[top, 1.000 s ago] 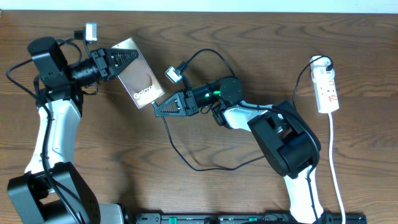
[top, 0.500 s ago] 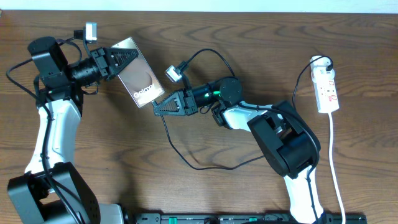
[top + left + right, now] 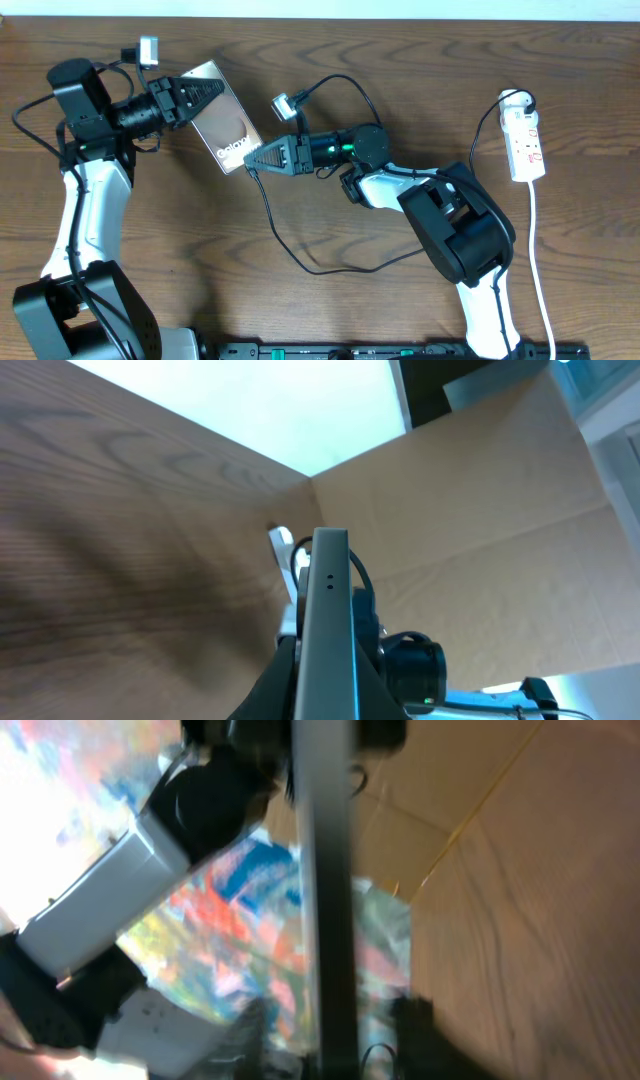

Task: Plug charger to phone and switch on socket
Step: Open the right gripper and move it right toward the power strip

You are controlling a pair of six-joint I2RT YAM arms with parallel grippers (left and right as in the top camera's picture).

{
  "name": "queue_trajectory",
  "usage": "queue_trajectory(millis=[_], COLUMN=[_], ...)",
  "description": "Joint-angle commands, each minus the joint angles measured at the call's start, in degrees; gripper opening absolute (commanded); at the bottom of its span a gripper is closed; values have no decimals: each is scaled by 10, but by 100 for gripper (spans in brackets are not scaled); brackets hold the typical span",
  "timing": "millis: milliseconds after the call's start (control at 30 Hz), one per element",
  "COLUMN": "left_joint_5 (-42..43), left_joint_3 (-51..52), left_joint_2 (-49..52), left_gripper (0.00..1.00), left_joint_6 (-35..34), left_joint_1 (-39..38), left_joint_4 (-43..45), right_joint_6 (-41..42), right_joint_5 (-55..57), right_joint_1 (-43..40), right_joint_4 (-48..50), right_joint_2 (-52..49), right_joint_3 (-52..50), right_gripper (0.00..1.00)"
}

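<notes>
The bronze-brown phone (image 3: 226, 126) with white "Galaxy" lettering is held tilted off the table, and my left gripper (image 3: 203, 97) is shut on its upper end. The left wrist view shows the phone's thin edge (image 3: 329, 610) running up between the two fingers. My right gripper (image 3: 253, 163) is at the phone's lower end, open. In the right wrist view its fingers (image 3: 262, 1030) stand apart on either side of the phone's edge (image 3: 322, 870). The charger's thin black cable (image 3: 272, 218) runs from that lower end down across the table. The white socket (image 3: 526, 143) lies at the far right.
The socket's white cord (image 3: 541, 270) runs toward the front edge. The right arm's body (image 3: 455, 225) covers the middle right of the wooden table (image 3: 300, 320). Small camera blocks stick up by each wrist, one at the left (image 3: 147, 50) and one at the centre (image 3: 283, 104).
My right gripper has opened and shifted slightly up. The cable's end stays at the phone's lower end. The left arm and phone have barely moved.
</notes>
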State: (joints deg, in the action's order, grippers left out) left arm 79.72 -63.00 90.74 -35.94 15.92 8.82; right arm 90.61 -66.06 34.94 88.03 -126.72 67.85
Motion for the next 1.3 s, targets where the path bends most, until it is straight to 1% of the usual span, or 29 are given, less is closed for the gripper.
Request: queue_trajectory(millis=[0, 33, 267, 433, 567, 667, 700, 800, 867, 1033, 1167, 1267], left_joint_5=[31, 31, 37, 63, 69, 73, 73, 73, 73, 73, 73, 72], left_joint_3=[-8, -8, -8, -8, -8, -8, -8, -8, -8, -8, -8, -8], left_joint_2=[-8, -8, -8, -8, -8, -8, -8, -8, -8, -8, -8, -8], left_gripper=[7, 7, 7, 7, 7, 7, 7, 7, 7, 8, 7, 7], left_joint_6=[2, 2, -7, -21, -29, -29, -29, -29, -29, -29, -29, -29], left_joint_1=[-4, -2, 28, 58, 79, 84, 84, 84, 84, 84, 84, 84], left_joint_4=[3, 3, 3, 3, 3, 3, 3, 3, 3, 3, 3, 3], right_joint_6=[-6, -6, -6, -6, -13, -79, -108, -171, -206, -242, -312, -384], right_joint_5=[46, 44, 34, 50, 55, 27, 27, 33, 38, 47, 74, 112], right_joint_1=[-4, -4, -10, -45, -80, -107, -112, -117, -117, -118, -119, -122], right_joint_4=[22, 22, 22, 18, -37, -180, -243, -347, -390, -443, -542, -640], right_joint_2=[5, 5, 5, 5, 5, 5, 5, 5, 5, 5, 16, 42], right_joint_3=[8, 8, 8, 8, 8, 8, 8, 8, 8, 8, 8, 9], right_gripper=[94, 99, 99, 99, 99, 99, 99, 99, 99, 99, 99, 99])
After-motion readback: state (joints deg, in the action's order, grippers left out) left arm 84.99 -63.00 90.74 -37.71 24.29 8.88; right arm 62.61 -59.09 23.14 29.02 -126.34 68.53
